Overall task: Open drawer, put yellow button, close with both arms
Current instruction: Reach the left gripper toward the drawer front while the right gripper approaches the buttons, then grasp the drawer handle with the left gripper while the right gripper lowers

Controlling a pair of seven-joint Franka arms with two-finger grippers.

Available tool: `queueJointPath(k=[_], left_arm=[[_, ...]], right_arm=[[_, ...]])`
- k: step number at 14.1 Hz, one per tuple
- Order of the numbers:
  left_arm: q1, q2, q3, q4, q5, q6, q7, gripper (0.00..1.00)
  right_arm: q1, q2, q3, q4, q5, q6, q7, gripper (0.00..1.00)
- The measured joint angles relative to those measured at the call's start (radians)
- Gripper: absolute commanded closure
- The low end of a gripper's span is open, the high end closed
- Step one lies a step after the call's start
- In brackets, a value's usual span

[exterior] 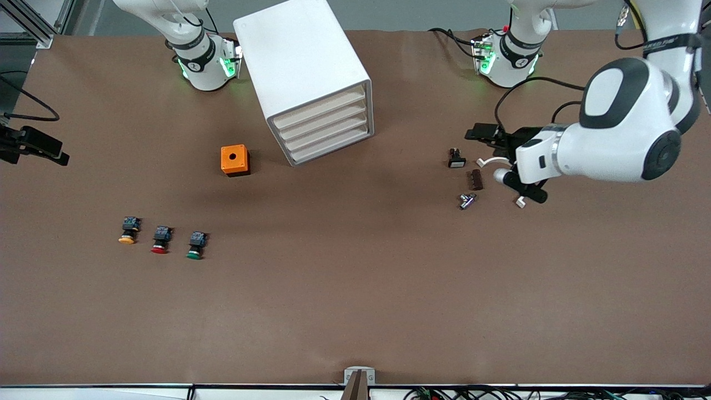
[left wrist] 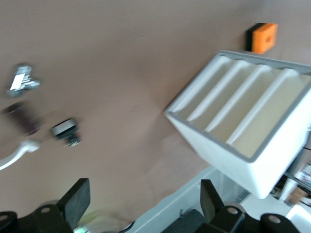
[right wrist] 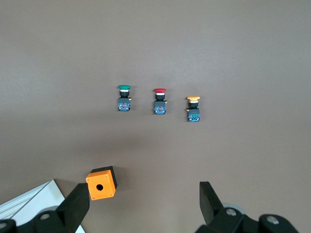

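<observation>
The yellow button [exterior: 128, 230] lies on the brown table [exterior: 355, 289] toward the right arm's end, first in a row with a red button [exterior: 160, 240] and a green button [exterior: 195, 245] beside it, all three apart. An orange box [exterior: 235, 160] with a round hole sits farther from the front camera, near the white drawer cabinet [exterior: 311, 78] (all its drawers are shut).

The left hand [left wrist: 145, 201] hangs over small dark and metal parts [exterior: 469, 180] at the left arm's end, fingers [left wrist: 77, 196] spread wide, holding nothing. The right hand [right wrist: 145, 203] hangs high above the table, wide open and empty too.
</observation>
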Motion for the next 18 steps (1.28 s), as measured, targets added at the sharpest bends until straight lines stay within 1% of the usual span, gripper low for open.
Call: queueJointPath(k=[2,4,7,10,12,15,18], left_arm=[[-0.02,0.015,-0.018,-0.066,-0.106,0.063,0.053,0.0],[-0.031,0.025,-0.049,-0.108,-0.191,0.091,0.111,0.0],[-0.034,0.072,-0.112,-0.13,-0.28,0.142,0.228,0.0],[-0.042,0.143,-0.165,-0.134,-0.359,0.216,0.27,0.0],[-0.065,0.187,-0.186,-0.134,-0.414,0.263,0.282,0.0],[-0.117,0.235,-0.192,-0.134,-0.504,0.298,0.302,0.0],[-0.152,0.261,-0.193,-0.139,-0.595,0.32,0.315,0.0]], right_arm=[[-0.002,0.001,-0.003,0.0,-0.004,0.0,0.0,0.0],[-0.004,0.012,-0.006,0.0,-0.019,0.0,0.0,0.0],[-0.004,0.059,-0.007,-0.001,-0.056,0.002,0.0,0.0],[-0.006,0.104,-0.011,-0.001,-0.075,0.005,0.0,0.0],[-0.011,0.147,-0.015,-0.002,-0.076,0.009,0.0,0.0],[-0.032,0.209,-0.02,-0.013,-0.076,0.081,0.0,0.0],[-0.073,0.232,-0.023,-0.09,-0.076,0.195,-0.002,0.0]])
